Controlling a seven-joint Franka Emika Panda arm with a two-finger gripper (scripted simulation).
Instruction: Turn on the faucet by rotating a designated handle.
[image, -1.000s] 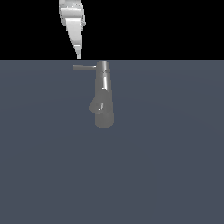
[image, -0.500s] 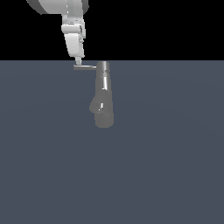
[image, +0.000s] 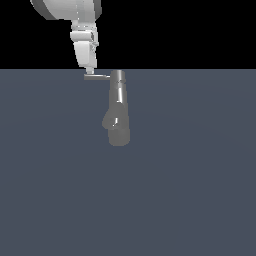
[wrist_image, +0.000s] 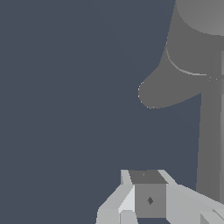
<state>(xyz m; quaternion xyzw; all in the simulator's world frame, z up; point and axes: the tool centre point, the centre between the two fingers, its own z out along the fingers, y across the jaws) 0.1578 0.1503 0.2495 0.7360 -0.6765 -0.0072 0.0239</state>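
Observation:
The faucet is a grey metal cylinder that widens to a rounded end, with a small bulge on its side. The handle, a thin straight rod, sticks out from the narrow far end toward the exterior view's left. My gripper hangs straight down with its tips at the rod's free end, the jaws together and holding nothing. In the wrist view the faucet body, the bulge and my fingers show; I cannot make out the handle there.
The faucet lies on a flat dark blue-grey surface that fills the lower part of the exterior view. Above its far edge the background is black. Nothing else stands on the surface.
My gripper has come down from above and now reaches the handle's free end. The handle and faucet have not visibly moved.

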